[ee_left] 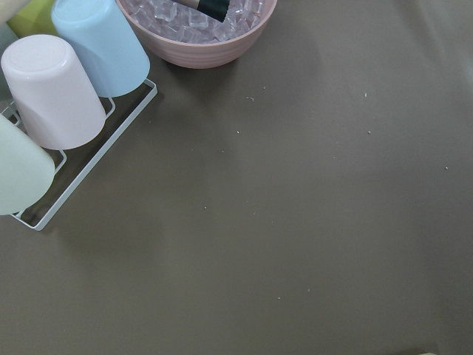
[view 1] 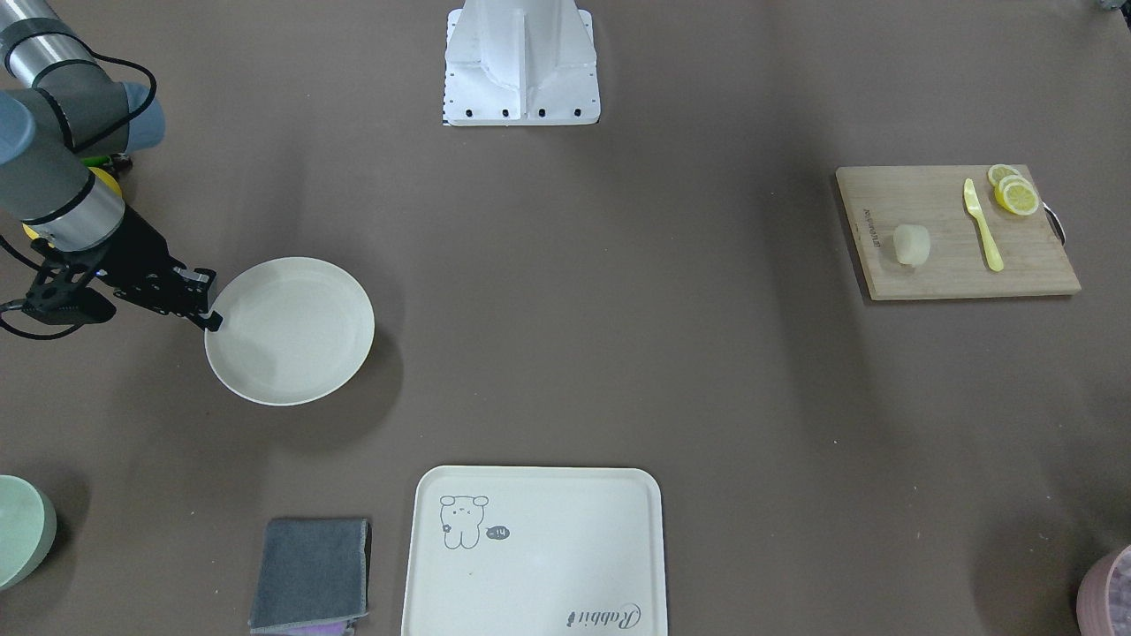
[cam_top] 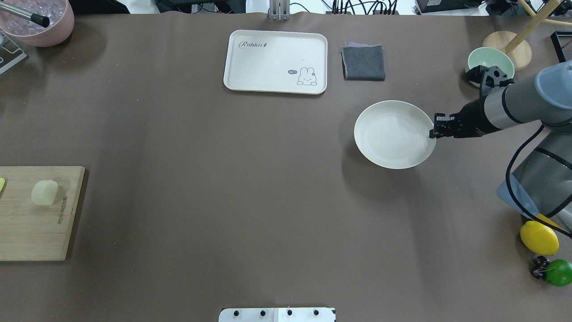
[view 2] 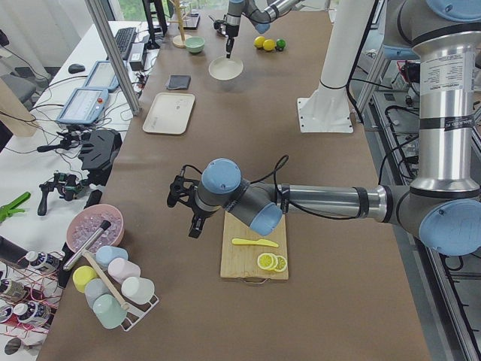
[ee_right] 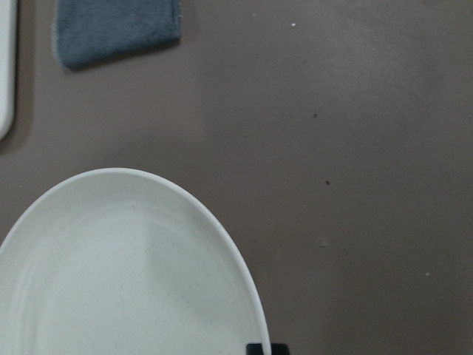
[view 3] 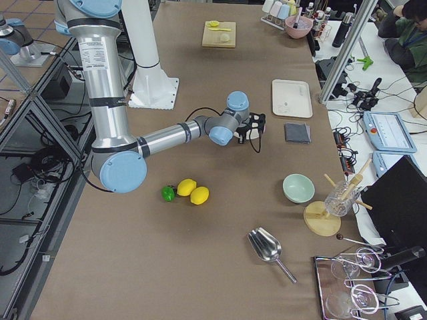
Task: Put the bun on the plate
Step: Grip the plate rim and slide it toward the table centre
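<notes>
The bun (view 1: 912,244) is a pale cream block lying on a wooden cutting board (view 1: 937,274), also seen at the table's left edge in the overhead view as the bun (cam_top: 44,192). The round off-white plate (cam_top: 395,134) is far across the table on the right. My right gripper (cam_top: 435,129) is shut on its rim, and the plate's offset shadow suggests it hangs a little above the table. The right wrist view shows the plate (ee_right: 126,274) with a fingertip (ee_right: 259,347) on each side of its edge. My left gripper (view 2: 193,228) hangs beside the board. It is open.
Lemon slices (view 1: 1014,194) and a yellow knife (view 1: 982,225) share the board. A cream tray (cam_top: 275,61), grey cloth (cam_top: 363,62) and green bowl (cam_top: 490,60) line the far edge. A lemon (cam_top: 539,237) and lime (cam_top: 558,272) lie under the right arm. A pink ice bowl (ee_left: 199,29) stands by upturned cups.
</notes>
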Robot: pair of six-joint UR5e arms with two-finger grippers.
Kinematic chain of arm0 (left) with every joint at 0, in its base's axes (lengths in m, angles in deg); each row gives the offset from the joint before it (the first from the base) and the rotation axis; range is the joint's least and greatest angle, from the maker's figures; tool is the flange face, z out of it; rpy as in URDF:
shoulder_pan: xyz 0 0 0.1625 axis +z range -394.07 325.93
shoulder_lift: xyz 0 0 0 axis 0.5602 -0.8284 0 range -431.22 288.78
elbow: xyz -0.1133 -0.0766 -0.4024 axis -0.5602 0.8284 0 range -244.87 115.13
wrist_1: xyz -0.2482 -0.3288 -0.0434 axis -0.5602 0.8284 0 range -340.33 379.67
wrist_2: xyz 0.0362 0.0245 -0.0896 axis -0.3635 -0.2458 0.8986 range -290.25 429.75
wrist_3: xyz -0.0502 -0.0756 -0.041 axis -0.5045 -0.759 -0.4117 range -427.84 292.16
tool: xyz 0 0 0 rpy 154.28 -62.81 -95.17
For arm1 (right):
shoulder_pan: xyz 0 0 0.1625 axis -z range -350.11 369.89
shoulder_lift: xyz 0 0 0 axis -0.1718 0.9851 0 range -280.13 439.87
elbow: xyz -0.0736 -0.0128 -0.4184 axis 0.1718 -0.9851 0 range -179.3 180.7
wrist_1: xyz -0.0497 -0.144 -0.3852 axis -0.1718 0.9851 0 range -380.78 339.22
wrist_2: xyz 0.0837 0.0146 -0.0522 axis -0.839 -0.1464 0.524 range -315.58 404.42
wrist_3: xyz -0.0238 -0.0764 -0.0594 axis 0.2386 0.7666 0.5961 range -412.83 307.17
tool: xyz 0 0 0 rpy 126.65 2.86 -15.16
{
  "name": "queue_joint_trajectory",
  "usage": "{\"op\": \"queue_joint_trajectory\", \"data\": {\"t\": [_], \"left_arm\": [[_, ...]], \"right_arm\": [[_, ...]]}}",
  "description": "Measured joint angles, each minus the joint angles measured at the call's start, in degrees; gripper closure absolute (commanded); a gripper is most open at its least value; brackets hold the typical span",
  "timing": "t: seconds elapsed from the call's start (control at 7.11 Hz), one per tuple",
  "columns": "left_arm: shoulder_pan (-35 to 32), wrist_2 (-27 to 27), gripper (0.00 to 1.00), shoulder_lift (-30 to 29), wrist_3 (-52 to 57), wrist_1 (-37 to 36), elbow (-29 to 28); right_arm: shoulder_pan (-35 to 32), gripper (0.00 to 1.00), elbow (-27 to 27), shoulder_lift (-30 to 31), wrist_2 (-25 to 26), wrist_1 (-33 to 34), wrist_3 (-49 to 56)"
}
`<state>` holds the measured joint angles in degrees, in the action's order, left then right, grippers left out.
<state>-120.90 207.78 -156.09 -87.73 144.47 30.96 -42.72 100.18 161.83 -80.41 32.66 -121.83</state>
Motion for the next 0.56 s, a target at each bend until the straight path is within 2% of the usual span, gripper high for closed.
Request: {"op": "queue_joint_trajectory", "data": {"t": [0.28, 0.42, 0.56], "left_arm": [[1.7, 0.2, 0.02, -0.2, -3.9, 0.7, 0.7], [4.2, 0.1, 0.02, -0.4, -9.8, 3.4, 1.2], [7.9, -1.7, 0.02, -0.3, -16.2, 7.4, 1.5]], "right_arm": [[-0.1, 1.00, 3.3, -3.3, -3.0, 0.0, -7.8], [2.3, 1.00, 4.9, -4.7, -1.7, 0.0, -11.7], [6.3, 1.00, 6.7, -5.4, 2.1, 0.0, -14.7]]}}
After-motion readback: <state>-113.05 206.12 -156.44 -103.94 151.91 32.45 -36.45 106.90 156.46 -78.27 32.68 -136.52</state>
